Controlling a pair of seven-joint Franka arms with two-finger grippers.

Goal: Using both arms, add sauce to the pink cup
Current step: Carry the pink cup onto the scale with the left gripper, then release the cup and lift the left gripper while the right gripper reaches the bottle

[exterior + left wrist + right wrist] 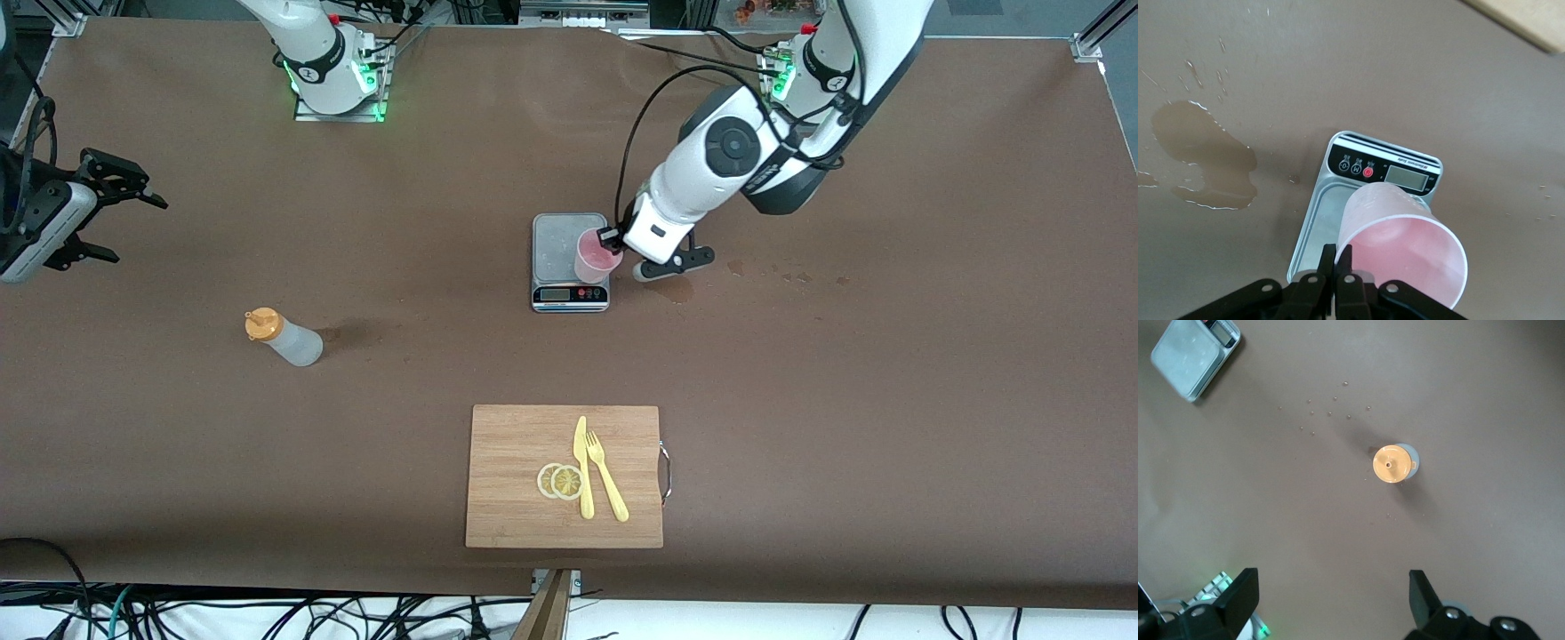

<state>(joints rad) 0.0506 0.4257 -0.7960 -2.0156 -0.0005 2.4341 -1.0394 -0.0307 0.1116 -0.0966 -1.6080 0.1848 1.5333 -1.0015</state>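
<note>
Pink cup [597, 256]: clamped at its rim by the left gripper [610, 238], tilted over the steel scale [556, 249] near the tabletop's middle. Right gripper [105, 209]: fingers spread wide, empty, over the tabletop's edge at the right arm's end. Sauce bottle [284, 337]: standing on the tabletop, between that edge and the scale, nearer the front camera.

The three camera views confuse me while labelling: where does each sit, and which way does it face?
Front view: high across the table, facing both arm bases; left gripper shut on the light pink plastic cup.
Left wrist view: looks down past its fingers at cup and steel kitchen scale.
Right wrist view: looks down over the orange-capped squeeze bottle, fingers open.
All views show the scale.
</note>
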